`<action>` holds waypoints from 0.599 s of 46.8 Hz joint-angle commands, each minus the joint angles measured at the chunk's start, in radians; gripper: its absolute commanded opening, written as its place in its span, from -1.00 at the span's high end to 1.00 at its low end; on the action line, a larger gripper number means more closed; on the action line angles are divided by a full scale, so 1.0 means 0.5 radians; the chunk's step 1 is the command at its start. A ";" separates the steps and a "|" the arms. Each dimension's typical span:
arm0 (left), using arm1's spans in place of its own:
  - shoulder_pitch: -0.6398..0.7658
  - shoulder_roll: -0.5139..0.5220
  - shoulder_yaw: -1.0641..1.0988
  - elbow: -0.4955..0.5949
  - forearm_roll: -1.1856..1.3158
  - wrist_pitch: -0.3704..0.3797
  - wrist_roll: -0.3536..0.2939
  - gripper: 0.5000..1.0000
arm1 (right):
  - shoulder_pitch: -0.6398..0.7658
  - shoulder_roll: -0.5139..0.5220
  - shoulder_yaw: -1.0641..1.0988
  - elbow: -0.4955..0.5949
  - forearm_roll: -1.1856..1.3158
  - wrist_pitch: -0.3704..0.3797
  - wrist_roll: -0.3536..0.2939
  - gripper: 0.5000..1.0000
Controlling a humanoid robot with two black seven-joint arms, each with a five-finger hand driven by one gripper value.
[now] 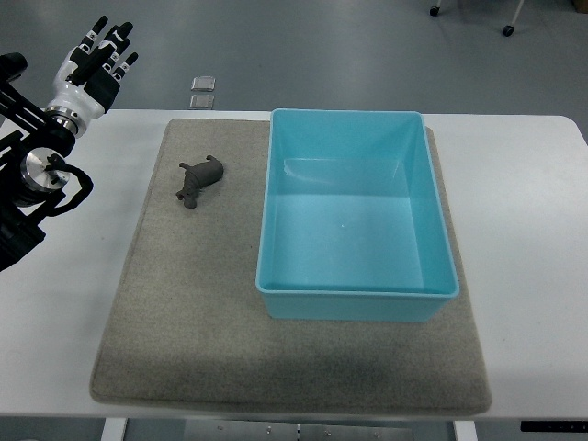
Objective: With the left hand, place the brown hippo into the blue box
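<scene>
At the upper left corner of the picture, the robot's left hand (95,62) hovers past the far left end of the desk (524,211), its black-tipped fingers (118,41) extended and slightly spread, grasping nothing. The hand is white and black, and it points up and away from the work area. Behind it, a silver wrist joint and black arm segments with looping cables run down along the left edge of the picture, over the desk's left end. No right hand appears.

To the right of the arm and well apart from the hand, a grey felt mat (184,331) covers most of the white desk. On the mat's upper left part lies the brown hippo (198,180), a small dark toy figure. It rests on the mat, its head aimed toward the lower left, and nothing touches it.

Just right of the hippo, with a gap of bare mat between them, stands the blue box (276,216). It is a light blue, open-topped rectangular tub sitting on the mat's right half, and its inside holds nothing.

Beyond the desk's far edge, on the grey floor, two small square silver items (203,91) lie close together, one behind the other. At the top right of the picture, the caster wheels (506,30) of some furniture show.
</scene>
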 commanded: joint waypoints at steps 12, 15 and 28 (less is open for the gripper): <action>-0.005 0.018 0.006 0.004 0.007 -0.079 -0.001 -0.99 | 0.000 0.000 -0.001 0.000 0.000 0.000 0.000 -0.74; -0.004 0.046 0.040 0.007 0.007 -0.184 -0.001 -0.99 | 0.000 0.000 -0.001 0.000 0.000 0.000 0.000 -0.74; -0.014 0.058 0.064 0.004 0.004 -0.255 -0.001 -0.99 | 0.000 0.000 0.002 0.000 0.000 0.000 0.000 -0.74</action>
